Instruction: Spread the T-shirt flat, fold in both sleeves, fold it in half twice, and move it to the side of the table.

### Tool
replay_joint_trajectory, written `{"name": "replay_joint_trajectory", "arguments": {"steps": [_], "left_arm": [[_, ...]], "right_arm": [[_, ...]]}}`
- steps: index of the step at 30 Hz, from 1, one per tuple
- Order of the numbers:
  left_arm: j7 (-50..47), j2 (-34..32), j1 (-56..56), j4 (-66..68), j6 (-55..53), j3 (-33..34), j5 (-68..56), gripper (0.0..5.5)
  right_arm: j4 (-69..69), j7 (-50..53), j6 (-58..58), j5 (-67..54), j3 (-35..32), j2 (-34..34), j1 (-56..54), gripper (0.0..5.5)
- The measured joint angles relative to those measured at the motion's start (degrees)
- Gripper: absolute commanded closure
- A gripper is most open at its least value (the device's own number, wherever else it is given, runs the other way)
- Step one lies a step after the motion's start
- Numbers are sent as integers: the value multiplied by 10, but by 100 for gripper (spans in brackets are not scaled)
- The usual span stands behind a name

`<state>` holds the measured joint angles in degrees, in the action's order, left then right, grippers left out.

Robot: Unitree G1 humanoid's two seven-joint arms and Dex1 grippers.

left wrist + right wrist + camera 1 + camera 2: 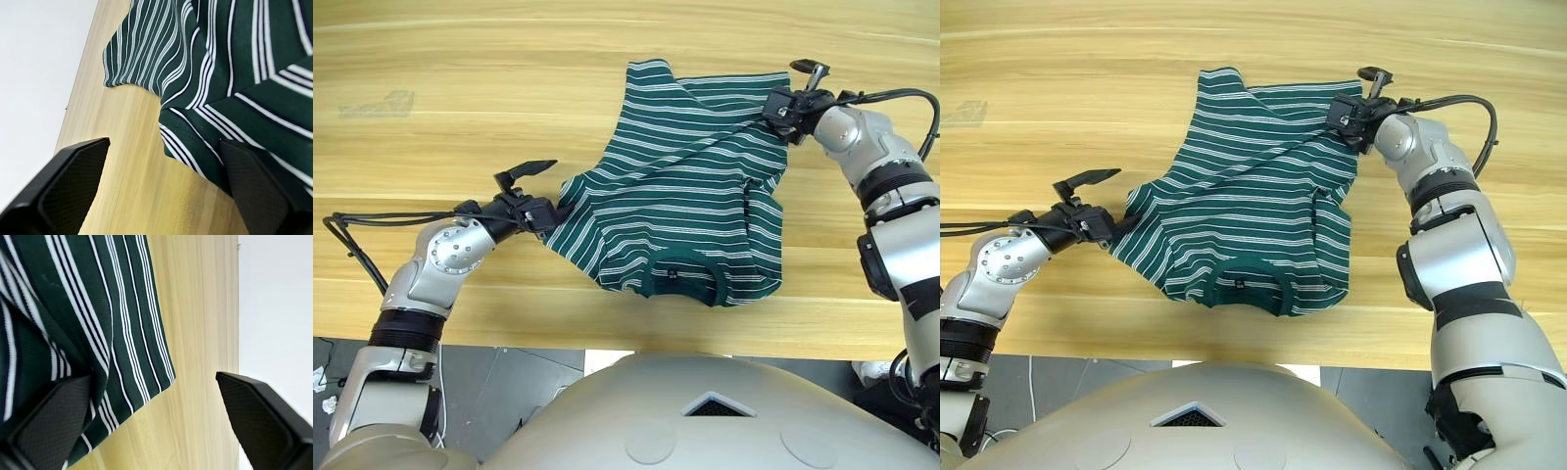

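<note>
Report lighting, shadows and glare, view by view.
Left eye view: even, soft light on the table, no glare; only a faint shadow along the edges of the T-shirt. Left wrist view: past the table edge the background washes out white, the fingers dark. Right wrist view: the same, fingers dark too.

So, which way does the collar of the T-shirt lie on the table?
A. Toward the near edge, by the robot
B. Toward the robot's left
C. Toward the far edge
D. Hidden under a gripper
A: the collar is at the end of the T-shirt nearest the robot, close to the near edge of the table, and nothing covers it.
</note>
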<state>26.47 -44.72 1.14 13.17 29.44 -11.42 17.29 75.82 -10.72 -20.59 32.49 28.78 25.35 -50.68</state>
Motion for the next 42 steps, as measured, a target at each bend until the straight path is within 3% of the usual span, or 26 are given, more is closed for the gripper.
{"name": "replay_joint_trajectory", "arguments": {"steps": [5, 11, 15, 20, 23, 28, 30, 32, 36, 42], "left_arm": [[-1, 3, -2, 0, -4, -2, 0, 136], [7, 23, -13, -10, -15, -13, 0, 136], [35, 22, -12, -39, -34, -3, -21, 136], [90, 20, -23, -107, -86, 50, -142, 136], [127, 23, -25, -172, -142, 91, -265, 136], [156, 22, -33, -240, -236, 152, -418, 136], [139, 27, -69, -231, -256, 153, -402, 136], [110, 51, -117, -178, -246, 120, -324, 136], [100, 95, -132, -109, -203, 53, -230, 136], [90, 147, -204, 26, -146, -10, -139, 136]], "right_arm": [[-3, -1, -11, -8, -21, -2, 10, 94], [-33, -25, -99, -98, -102, -62, 33, 94], [-43, -17, -115, -113, -128, -57, 32, 94], [-61, -28, -137, -145, -172, -8, 35, 94], [-135, -158, -151, -240, -220, 32, 81, 94], [-364, -446, 34, -494, -308, 98, 254, 94], [-449, -510, 136, -580, -354, 138, 324, 94], [-526, -527, 225, -627, -379, 158, 396, 94], [-609, -527, 343, -625, -346, 162, 519, 94], [-674, -543, 420, -625, -312, 165, 543, 94]]}}
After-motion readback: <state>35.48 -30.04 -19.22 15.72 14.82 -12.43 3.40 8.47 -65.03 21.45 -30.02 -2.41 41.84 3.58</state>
